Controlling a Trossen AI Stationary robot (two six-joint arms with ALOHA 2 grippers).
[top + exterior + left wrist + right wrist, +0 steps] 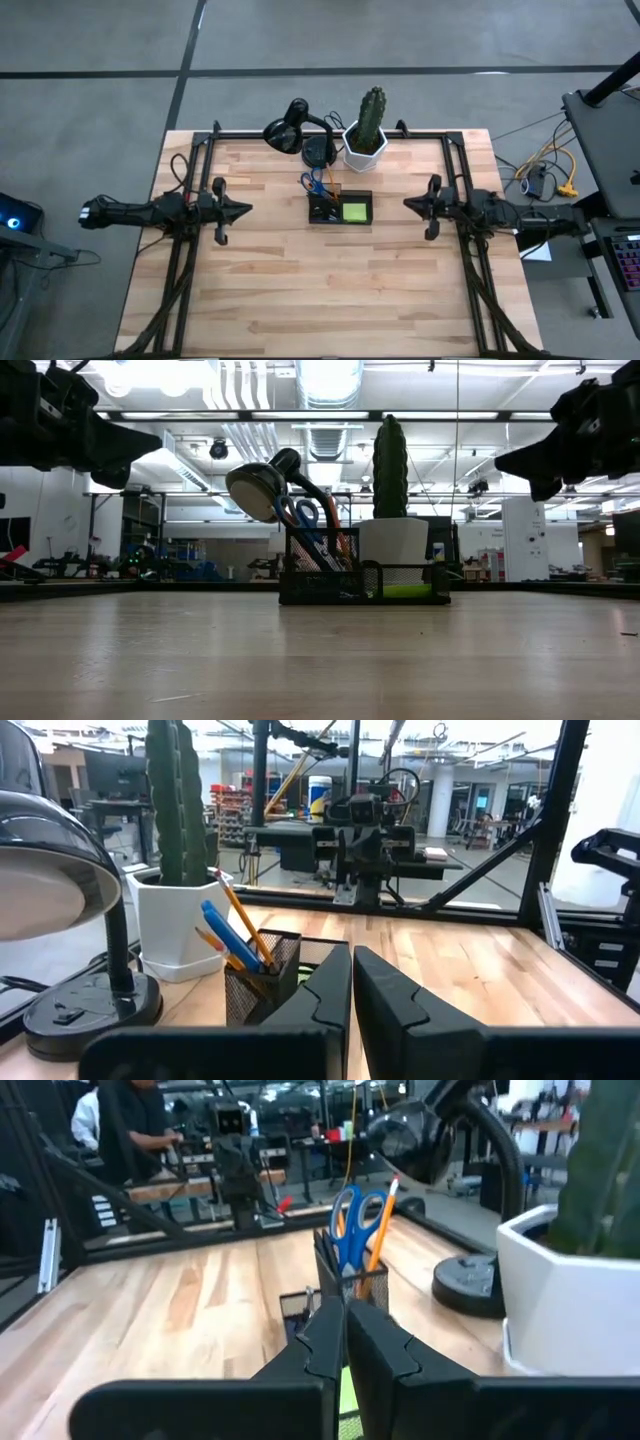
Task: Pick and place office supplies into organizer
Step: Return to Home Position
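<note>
The black mesh organizer (340,207) stands mid-table on its base. Blue-handled scissors (300,515) and orange pencils (235,915) stick up out of its tall cup. The lime-green sticky pad (354,211) lies in its low tray. My left gripper (245,209) hovers shut to the organizer's left, pointing at it. My right gripper (408,203) hovers shut to its right, also pointing at it. In the low view both are well above the tabletop: left gripper (160,440), right gripper (497,460). The wrist views show each pair of fingers closed together, left gripper (352,985) and right gripper (345,1335).
A black desk lamp (290,130) with its round base (320,152) and a cactus in a white hexagonal pot (367,140) stand just behind the organizer. Black frame rails (195,260) run along both table sides. A person (140,1120) shows in the room beyond.
</note>
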